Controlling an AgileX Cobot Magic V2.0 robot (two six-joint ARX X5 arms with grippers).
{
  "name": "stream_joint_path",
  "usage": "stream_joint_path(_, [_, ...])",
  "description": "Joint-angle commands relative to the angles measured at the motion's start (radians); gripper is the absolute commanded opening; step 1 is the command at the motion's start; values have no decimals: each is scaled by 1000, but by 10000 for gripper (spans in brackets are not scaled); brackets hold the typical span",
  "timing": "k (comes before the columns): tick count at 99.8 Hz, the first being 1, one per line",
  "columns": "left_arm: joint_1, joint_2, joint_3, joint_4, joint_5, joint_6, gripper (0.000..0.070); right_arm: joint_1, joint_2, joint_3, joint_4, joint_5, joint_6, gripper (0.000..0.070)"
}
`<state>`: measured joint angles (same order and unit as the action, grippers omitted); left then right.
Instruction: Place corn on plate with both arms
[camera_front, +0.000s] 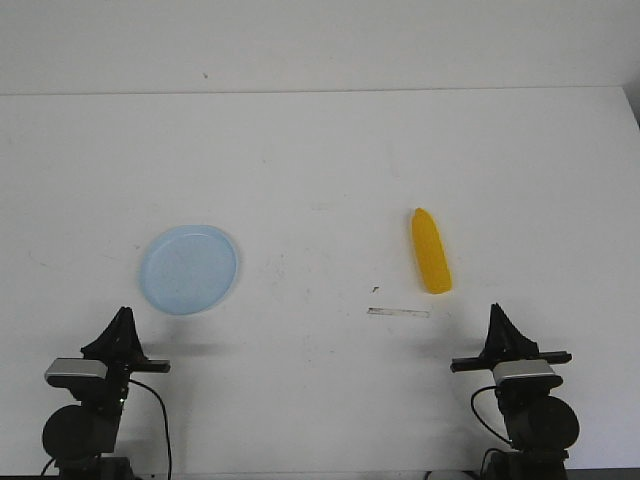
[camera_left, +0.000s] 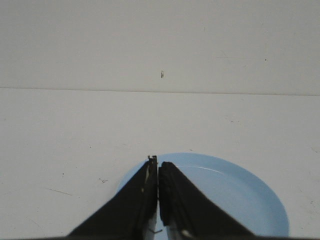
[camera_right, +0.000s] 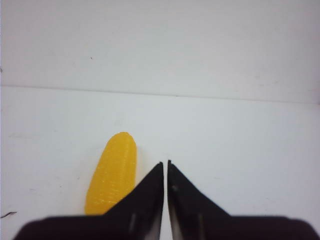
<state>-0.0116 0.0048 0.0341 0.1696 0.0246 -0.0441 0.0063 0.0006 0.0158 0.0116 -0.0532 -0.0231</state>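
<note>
The yellow-orange corn (camera_front: 431, 251) lies on the white table right of centre, its pointed end away from me. It also shows in the right wrist view (camera_right: 113, 172), beside the fingers. The pale blue plate (camera_front: 188, 269) lies flat at the left and is empty. It shows in the left wrist view (camera_left: 235, 192) behind the fingers. My left gripper (camera_front: 123, 320) is shut and empty, near the front edge, just short of the plate; it shows in its wrist view (camera_left: 158, 164). My right gripper (camera_front: 497, 316) is shut and empty, in front of and right of the corn; it shows in its wrist view (camera_right: 165, 163).
A thin pale strip (camera_front: 398, 312) lies on the table just in front of the corn. The white table (camera_front: 320, 170) ends at a wall at the back and at an edge on the far right.
</note>
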Motion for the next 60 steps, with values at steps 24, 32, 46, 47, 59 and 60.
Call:
stream_joint_path(24, [-2,-2,-21,42,-2,-5,1,2,1,-3,11,0,-1,15])
stream_joint_path(32, [-2,-2,-20,87,-2,-6,1,2,0,-3,11,0,-1,15])
stream_joint_path(46, [-2,0,3,108,-6,-32,1,2,1,-3,11,0,-1,15])
stream_joint_path(47, [-2,1,6,107,-8,-36,1,2,1,-3,11,0,-1,15])
stream_joint_path(59, [-2,10,58,85,-29,-71,1,2,1,-3,11,0,-1,15])
stream_joint_path(60, [-2,12,63,82,-32,-74,1,2,1,-3,11,0,-1,15])
